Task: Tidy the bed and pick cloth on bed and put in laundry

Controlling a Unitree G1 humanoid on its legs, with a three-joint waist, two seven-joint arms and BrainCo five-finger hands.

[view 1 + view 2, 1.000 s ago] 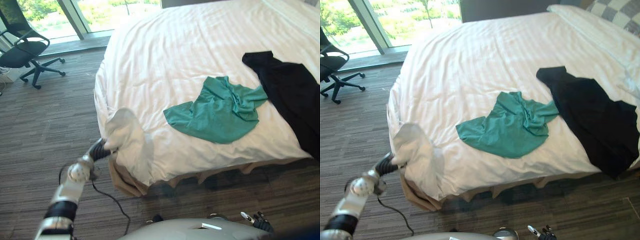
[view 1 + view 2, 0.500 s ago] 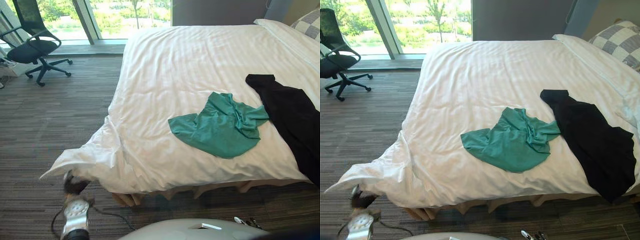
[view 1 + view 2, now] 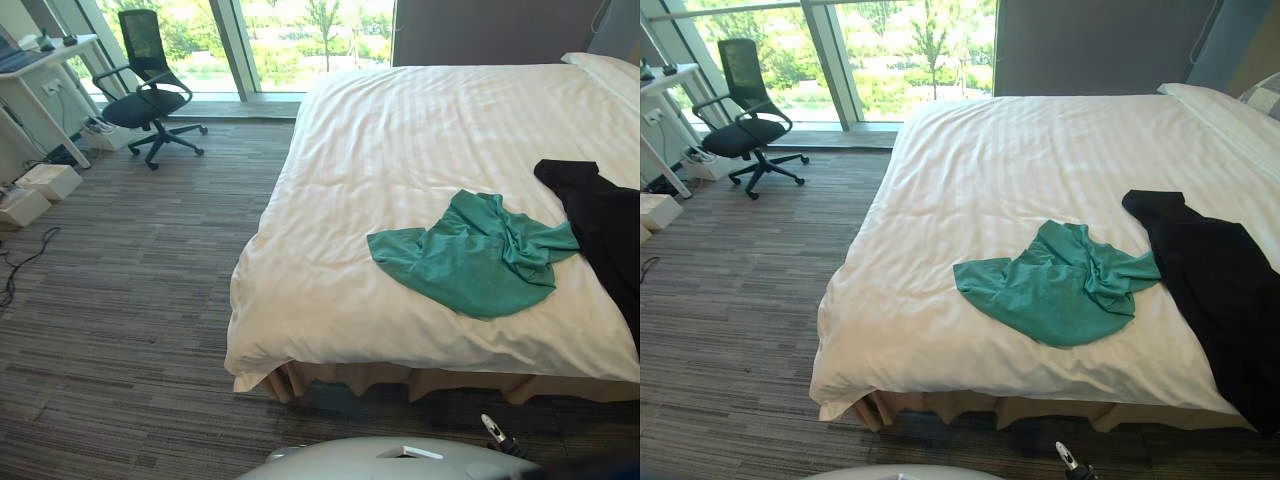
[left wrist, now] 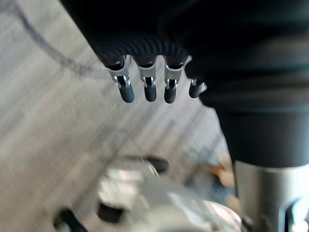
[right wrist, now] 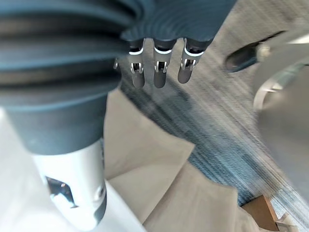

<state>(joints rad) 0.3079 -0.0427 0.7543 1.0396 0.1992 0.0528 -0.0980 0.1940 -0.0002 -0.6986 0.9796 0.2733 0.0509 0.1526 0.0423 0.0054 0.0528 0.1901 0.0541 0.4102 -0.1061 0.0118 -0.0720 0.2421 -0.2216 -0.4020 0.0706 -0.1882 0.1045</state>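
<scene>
Far left: white desk (image 3: pixel 40 70) by the window wall, with white boxes (image 3: pixel 45 182) on the carpet (image 3: pixel 130 300) near its leg. Next to the right: black office chair (image 3: pixel 150 95) on castors, on the striped grey carpet before the floor-length windows (image 3: pixel 300 30), well apart from the bed.

Centre to right: bed (image 3: pixel 300 330) under a white duvet (image 3: pixel 420 140), spread flat and hanging over the near edge and the left side. Below the near hem: tan bed skirt (image 3: pixel 350 378).

On the duvet, towards the near right part: green cloth (image 3: pixel 475 255), crumpled, with folds bunched at its right end. Just beside it on the right: black cloth (image 3: pixel 605 215), spread along the bed's right side, edges meeting at the green cloth's right tip. Far right corner, at the head end: white pillow (image 3: pixel 610 70).

Left hand (image 4: pixel 149 89): in the left wrist view, above the carpet, fingers hanging straight and relaxed, released, grasping nothing.

Right hand (image 5: pixel 159 72): in the right wrist view, above the carpet and the bed skirt, fingers likewise straight, released, empty. In the eye views, one silver fingertip at the bottom edge, below the bed's near edge.
</scene>
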